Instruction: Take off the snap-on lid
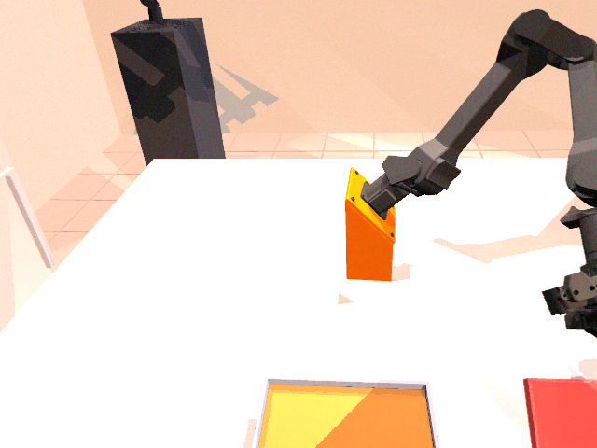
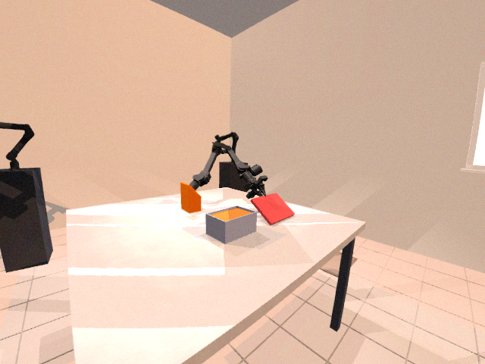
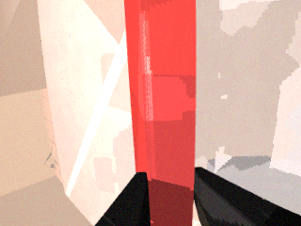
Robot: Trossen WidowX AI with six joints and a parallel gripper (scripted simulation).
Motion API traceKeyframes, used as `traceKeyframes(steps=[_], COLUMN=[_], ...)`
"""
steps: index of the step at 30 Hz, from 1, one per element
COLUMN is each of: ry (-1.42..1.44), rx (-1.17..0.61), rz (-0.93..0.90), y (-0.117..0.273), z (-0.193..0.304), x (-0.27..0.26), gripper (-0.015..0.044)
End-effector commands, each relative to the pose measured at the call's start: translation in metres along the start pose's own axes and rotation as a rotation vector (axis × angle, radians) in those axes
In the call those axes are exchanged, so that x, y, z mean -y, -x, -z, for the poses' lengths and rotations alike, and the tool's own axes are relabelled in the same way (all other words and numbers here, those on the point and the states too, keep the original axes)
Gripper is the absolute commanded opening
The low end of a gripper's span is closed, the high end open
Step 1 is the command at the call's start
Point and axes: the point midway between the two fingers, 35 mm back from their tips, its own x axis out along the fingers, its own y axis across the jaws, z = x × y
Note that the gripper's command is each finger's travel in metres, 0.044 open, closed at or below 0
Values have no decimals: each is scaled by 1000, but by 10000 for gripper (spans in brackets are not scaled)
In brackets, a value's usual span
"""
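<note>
nearest in the exterior view, the grey storage box (image 1: 430, 414) (image 2: 225, 230) is seen upright and uncovered on the white table (image 1: 192, 313) (image 2: 145, 301), its interior coloured yellow and orange. just beside it, the red lid (image 1: 563, 410) (image 2: 273, 208) (image 3: 170, 99) is held off the box and tilted; contact with the table cannot be told. its edge is clamped between the fingers of the black gripper (image 1: 583, 318) (image 2: 261, 192) (image 3: 170, 181). farther back, the arm (image 1: 475, 105) (image 2: 210, 162) is borne by the sloping face of an orange wedge-shaped block (image 1: 368, 248) (image 2: 189, 199).
</note>
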Motion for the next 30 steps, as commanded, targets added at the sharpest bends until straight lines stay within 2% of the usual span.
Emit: traceKeyframes(steps=[1, 30], ry=[-4, -5], rx=[16, 16], rz=[32, 32], y=[-7, -21], z=[-7, -7], x=[14, 32], gripper=[0, 0])
